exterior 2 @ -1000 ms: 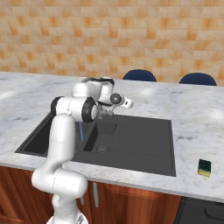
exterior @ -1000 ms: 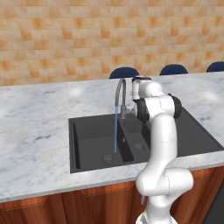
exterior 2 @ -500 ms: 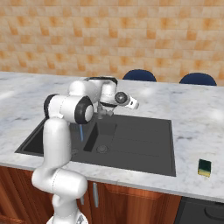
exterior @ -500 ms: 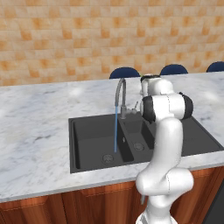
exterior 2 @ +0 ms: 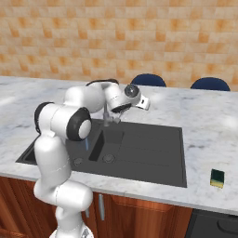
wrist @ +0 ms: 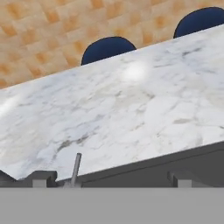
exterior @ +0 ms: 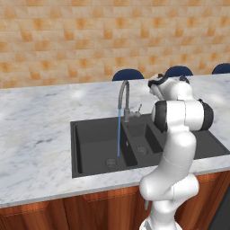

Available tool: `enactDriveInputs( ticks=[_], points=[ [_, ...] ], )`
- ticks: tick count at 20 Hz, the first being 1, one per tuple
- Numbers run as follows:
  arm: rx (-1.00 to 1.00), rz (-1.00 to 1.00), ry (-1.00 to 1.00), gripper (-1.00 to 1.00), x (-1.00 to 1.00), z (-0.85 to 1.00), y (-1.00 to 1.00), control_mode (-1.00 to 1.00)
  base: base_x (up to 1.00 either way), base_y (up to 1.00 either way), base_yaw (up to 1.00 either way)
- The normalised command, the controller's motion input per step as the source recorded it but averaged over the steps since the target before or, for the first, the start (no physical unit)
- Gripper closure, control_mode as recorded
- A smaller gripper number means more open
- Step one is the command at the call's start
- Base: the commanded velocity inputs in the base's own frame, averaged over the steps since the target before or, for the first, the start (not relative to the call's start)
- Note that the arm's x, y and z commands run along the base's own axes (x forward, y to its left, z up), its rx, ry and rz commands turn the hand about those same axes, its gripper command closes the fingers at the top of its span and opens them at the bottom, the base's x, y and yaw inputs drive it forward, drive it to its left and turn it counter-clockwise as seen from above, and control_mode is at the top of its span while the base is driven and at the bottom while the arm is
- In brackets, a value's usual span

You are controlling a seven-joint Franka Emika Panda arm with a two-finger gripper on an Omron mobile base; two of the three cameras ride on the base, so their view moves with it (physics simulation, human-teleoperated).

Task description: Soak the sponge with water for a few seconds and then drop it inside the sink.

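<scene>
The sponge [exterior 2: 217, 178], a small dark green block with a pale edge, lies on the marble counter to the right of the sink, far from my hand. The black double-basin sink [exterior: 92, 143] [exterior 2: 148, 151] is set in the counter, and its dark back edge [wrist: 183, 159] shows in the hand view. Water [exterior: 118, 131] runs in a thin blue stream from the faucet [exterior: 124, 92] into the left basin. My gripper [exterior 2: 144, 103] [wrist: 111, 179] hovers open above the sink's back rim, just right of the faucet, with nothing between its fingertips [wrist: 43, 177].
The faucet's thin lever [wrist: 76, 168] stands just in front of my hand. Blue chairs [wrist: 108, 49] [exterior 2: 148, 80] stand behind the counter by the brick wall. Marble counter [exterior: 36, 134] spreads on both sides of the sink.
The arm's elbow has swung to the right and the hand has drifted a little right, away from the faucet. The water keeps running and the sponge has not moved.
</scene>
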Motion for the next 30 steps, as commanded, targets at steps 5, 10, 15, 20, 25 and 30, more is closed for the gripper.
enactDriveInputs(
  ticks=[5,10,15,20,25,30],
  points=[
    [0.00,0.08,0.14,-1.00,-0.43,0.78,-0.02,-1.00,0.00,0.00,0.00],
    [0.00,0.07,0.26,-1.00,-0.63,0.32,0.00,-1.00,0.00,0.00,0.00],
    [-0.02,0.04,0.27,-1.00,-0.59,0.14,0.00,-1.00,0.00,0.00,0.00],
    [-0.04,0.03,0.15,-1.00,-0.58,0.00,0.00,-1.00,0.00,0.00,0.00],
    [-0.02,0.00,0.02,-1.00,-0.35,-0.26,-0.19,-1.00,0.00,0.00,0.00],
    [0.00,0.00,0.00,-1.00,-0.04,-0.29,-0.45,-1.00,0.00,0.00,0.00]
  ],
)
